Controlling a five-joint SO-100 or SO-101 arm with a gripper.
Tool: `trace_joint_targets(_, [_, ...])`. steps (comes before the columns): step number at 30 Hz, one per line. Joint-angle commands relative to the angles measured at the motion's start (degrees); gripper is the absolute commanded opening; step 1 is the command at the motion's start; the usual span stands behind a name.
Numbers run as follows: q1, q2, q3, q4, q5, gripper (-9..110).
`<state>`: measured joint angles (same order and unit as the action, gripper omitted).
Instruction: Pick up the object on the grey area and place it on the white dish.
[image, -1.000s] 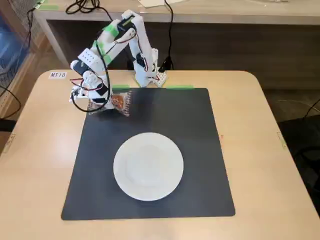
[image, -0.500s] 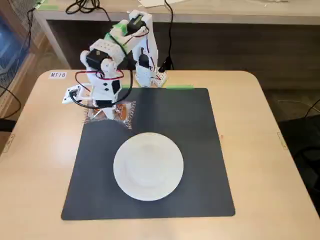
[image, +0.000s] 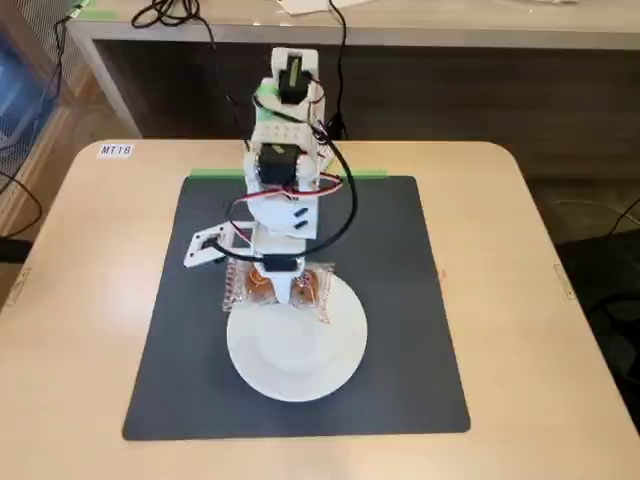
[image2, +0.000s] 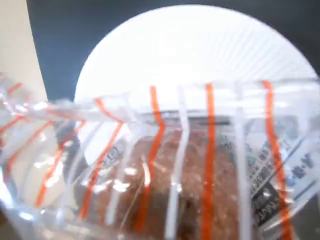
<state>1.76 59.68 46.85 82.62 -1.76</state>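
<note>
Fixed view: arm has swung from the grey mat's (image: 400, 300) far-left corner, fingers (image: 279, 287) clamped on the snack packet (image: 277, 286), now over the white dish's (image: 300, 360) far rim (release looks next).

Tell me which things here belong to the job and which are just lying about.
Job: snack packet held in the end effector, white dish, grey mat.
Lying about: label sticker, green tape, cables.
</note>
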Motion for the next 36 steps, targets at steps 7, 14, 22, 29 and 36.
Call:
trace_joint_targets(7, [-2.64, -23.2, -40.08, 12.57, 4.13, 0])
trace_joint_targets(14, [-4.04, -30.85, -47.46, 14.41, 7.82, 0])
trace_joint_targets(22, [-4.31, -31.46, -43.42, 14.59, 13.36, 2])
trace_joint_targets(29, [-3.52, -27.16, -38.41, 14.77, 13.36, 29])
trace_joint_targets(36, [-1.58, -10.99, -17.93, 14.77, 13.62, 43])
